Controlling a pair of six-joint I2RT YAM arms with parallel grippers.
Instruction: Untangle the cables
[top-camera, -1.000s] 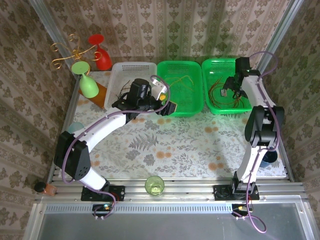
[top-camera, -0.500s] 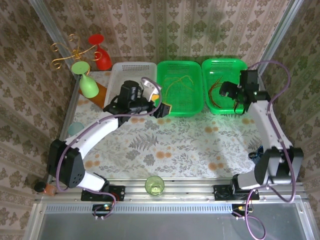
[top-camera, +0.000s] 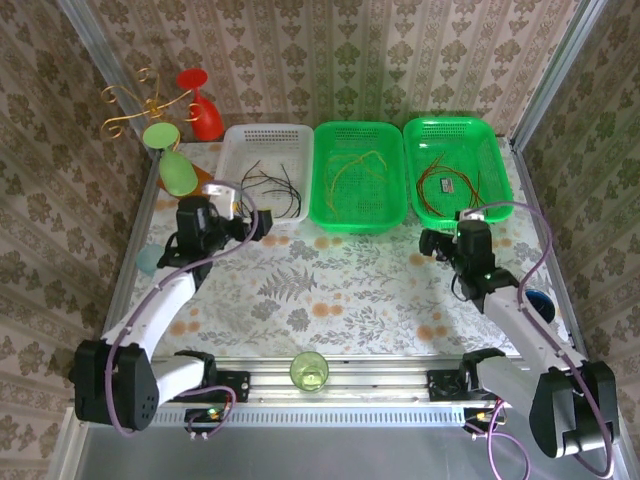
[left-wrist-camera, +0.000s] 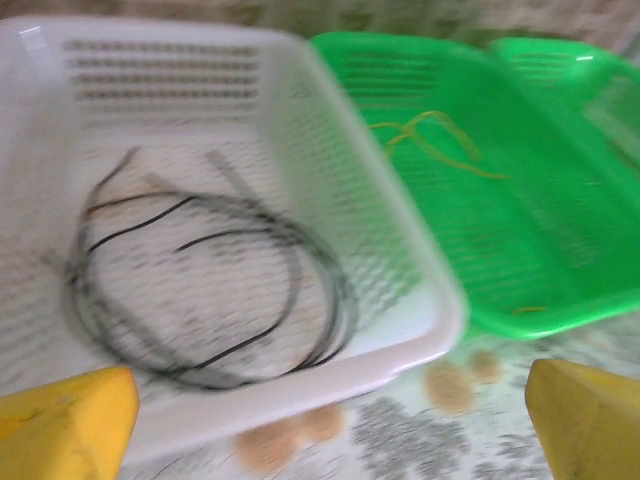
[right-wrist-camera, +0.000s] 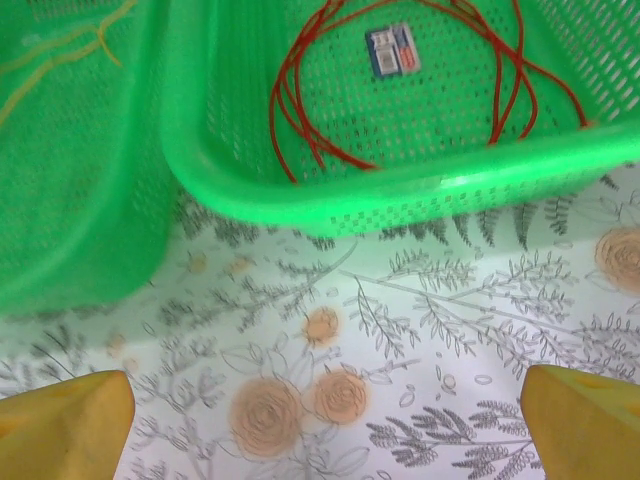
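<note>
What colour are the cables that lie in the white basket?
These cables are black; the left wrist view shows them best.

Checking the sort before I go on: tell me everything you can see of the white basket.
The white basket is a rectangular, shallow, plastic-looking tray with slotted walls and a perforated floor. It sits level at the back left of the flowered table, its right rim against the middle green basket. Looped black cables lie inside.
</note>
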